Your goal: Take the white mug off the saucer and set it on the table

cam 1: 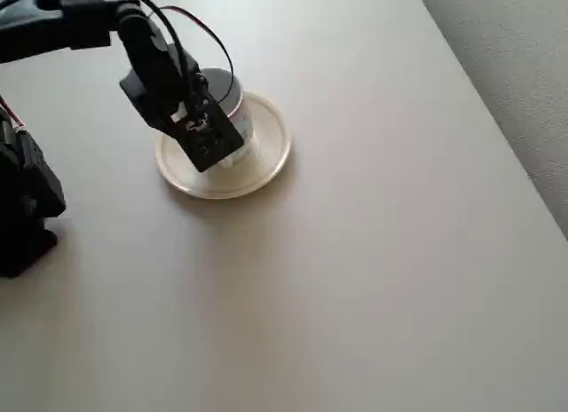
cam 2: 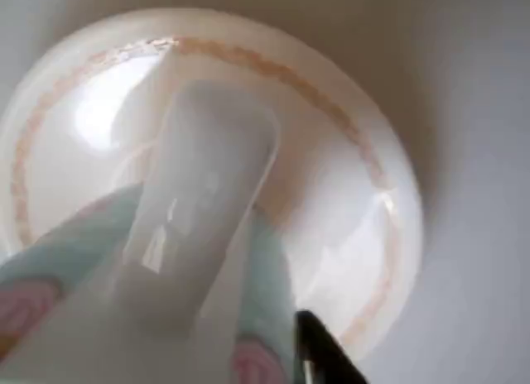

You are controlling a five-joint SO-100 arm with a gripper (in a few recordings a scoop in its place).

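Overhead view: white mug [cam 1: 232,110] upright (on saucer [cam 1: 266,163]).

End effector [cam 1: 211,138] covering most of white mug [cam 1: 232,99] in overhead view; jaws hiding behind black housing, grip impossible to judge. Saucer [cam 1: 266,154] far-left rim lying partly under arm. In wrist view, mug [cam 2: 199,218] blurring badly, bottom edge cutting it off; dark fingertip [cam 2: 319,351] showing only partly at bottom edge.
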